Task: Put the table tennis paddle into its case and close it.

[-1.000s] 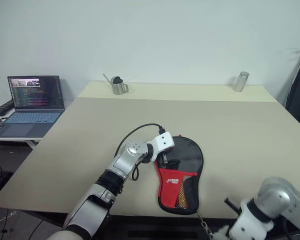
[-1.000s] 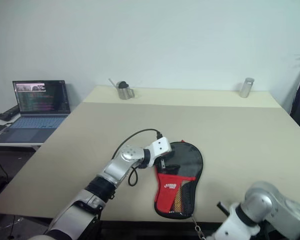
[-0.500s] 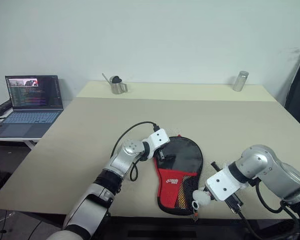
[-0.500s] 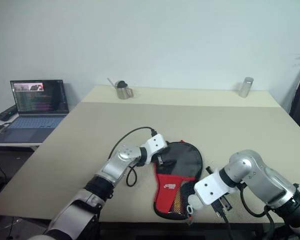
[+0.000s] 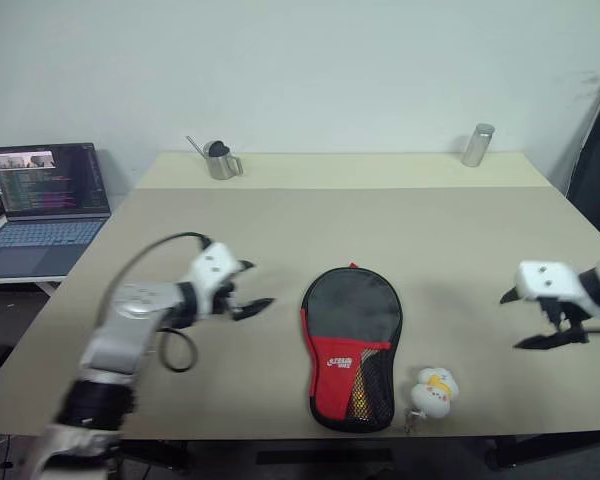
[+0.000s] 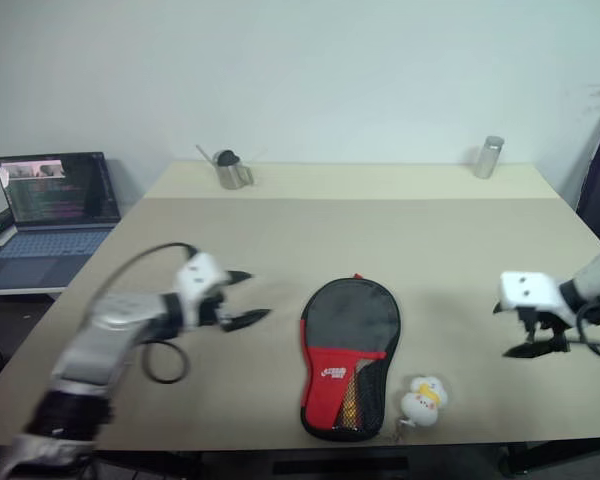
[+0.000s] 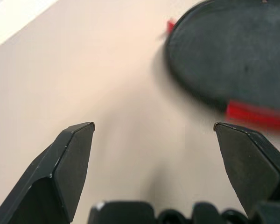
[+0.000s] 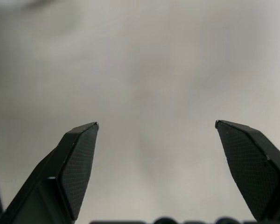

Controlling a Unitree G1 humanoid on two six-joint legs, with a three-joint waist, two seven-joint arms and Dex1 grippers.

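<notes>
From the head camera, the case lies flat on the table dead ahead, round black end at twelve o'clock, red mesh-pocket end at six near the front edge, and the duck charm sits just beside that end at about four o'clock. I see no paddle out on the table, and a strip of wood grain shows through the mesh, so I judge the paddle is inside; whether the zip is run fully round I cannot tell from here. My left gripper hangs at nine o'clock of the case, well apart from it, fingers spread wide and empty. My right gripper hangs at three o'clock, also well apart, fingers wide, nothing in them. In my left wrist view, both black fingers stand wide over bare tabletop, the case's rounded black edge with its red trim lying beyond. My right wrist view: fingers wide over plain table. The job looks done, or very nearly.
</notes>
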